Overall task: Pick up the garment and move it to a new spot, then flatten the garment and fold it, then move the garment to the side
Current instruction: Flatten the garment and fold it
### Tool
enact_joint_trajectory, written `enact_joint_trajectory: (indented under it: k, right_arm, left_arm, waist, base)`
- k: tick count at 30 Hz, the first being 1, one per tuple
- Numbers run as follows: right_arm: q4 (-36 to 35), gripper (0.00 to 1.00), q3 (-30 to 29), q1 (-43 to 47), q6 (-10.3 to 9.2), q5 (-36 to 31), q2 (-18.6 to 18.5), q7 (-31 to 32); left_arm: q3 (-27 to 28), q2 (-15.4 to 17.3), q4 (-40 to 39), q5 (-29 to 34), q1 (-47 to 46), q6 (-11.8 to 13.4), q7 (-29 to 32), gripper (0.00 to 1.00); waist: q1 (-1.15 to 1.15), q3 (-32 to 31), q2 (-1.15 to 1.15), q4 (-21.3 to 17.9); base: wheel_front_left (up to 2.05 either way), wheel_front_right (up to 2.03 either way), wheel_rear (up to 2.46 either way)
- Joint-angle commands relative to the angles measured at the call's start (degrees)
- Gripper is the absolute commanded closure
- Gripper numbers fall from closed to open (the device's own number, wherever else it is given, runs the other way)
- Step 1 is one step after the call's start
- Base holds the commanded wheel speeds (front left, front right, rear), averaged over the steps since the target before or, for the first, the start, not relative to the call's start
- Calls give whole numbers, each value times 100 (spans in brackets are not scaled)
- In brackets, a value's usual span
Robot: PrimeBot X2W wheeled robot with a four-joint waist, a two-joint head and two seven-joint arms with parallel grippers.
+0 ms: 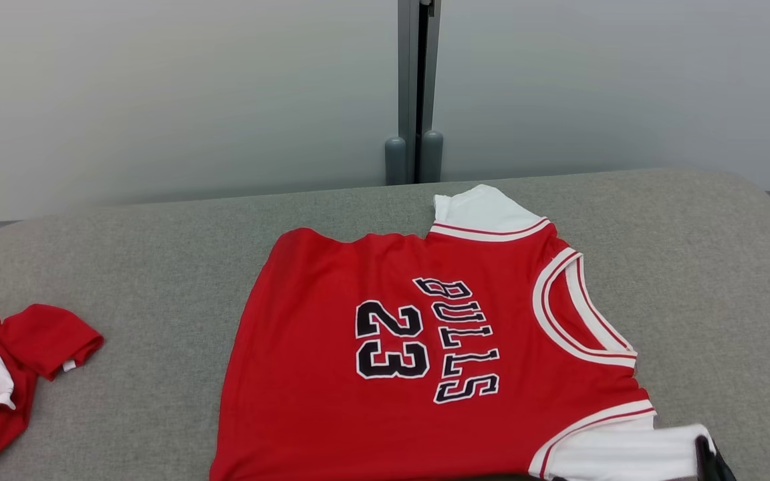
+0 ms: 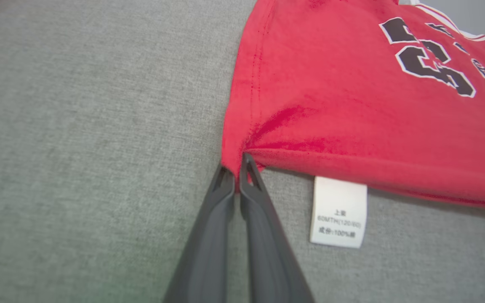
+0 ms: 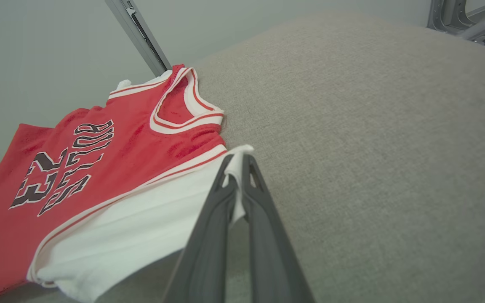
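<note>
1. Where the grey woven-fabric table top [image 1: 158,254] reaches its left end, a crumpled red and white cloth bundle [image 1: 4,374] lies well apart from the task's garment. If the garment is dragged that way, the two could tangle.
2. Next comes the left gripper [image 2: 236,166], its two dark fingers pinched tight on the near hem corner of the red short-sleeved jersey with white sleeves and black "BULLS 23" lettering [image 1: 331,401]. The bite takes in very little cloth, so a sharp pull could slip it free.
3. A white rectangular care label [image 2: 338,212] hangs out from under the jersey's near edge, just beside that grip. It looks likely to show after a fold unless it gets tucked in.
4. The jersey lies face up and nearly flat in the middle of the table. Its long axis runs left to right, with the hem to the robot's left and the white-trimmed neckline [image 1: 539,304] pointing right, so the lettering reads sideways.
5. At the right, the right gripper [image 3: 238,162] is clamped on the edge of the near white sleeve [image 3: 141,223]. Because it holds sleeve rather than body, it may stretch the sleeve out while the torso lags. In my judgement, uneven lifting by the two arms would skew the fold line.
</note>
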Motion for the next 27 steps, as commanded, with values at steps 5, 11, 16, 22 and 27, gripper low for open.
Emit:
enact_joint_trajectory:
  k: [5,11,16,22,27]
  right_arm:
    - [-18,100,15,-836,-8,-2,25,-33]
    - [153,100,-33,-1601,-5,-103,2,-33]
    - [434,100,-111,-2192,-5,-308,-58,-33]
    - [754,100,-258,-2674,-5,-547,-33,-33]
    - [952,100,-339,-2963,-5,-689,-26,-33]
  left_arm:
    - [-206,43,-343,116,-603,13,7,100]
    - [-475,40,-383,166,-1206,-26,7,100]
    - [-628,42,-107,168,-1741,16,7,100]
    - [-717,39,96,170,-2192,63,7,100]
    - [-723,39,262,151,-2464,88,6,100]
  waist:
    - [1,258,1,74]
    - [1,599,1,196]
    - [1,921,1,249]
    - [1,1194,1,270]
    - [1,1367,1,261]
  base:
    - [0,0,0]
    - [0,0,0]
    - [0,0,0]
    - [0,0,0]
    - [0,0,0]
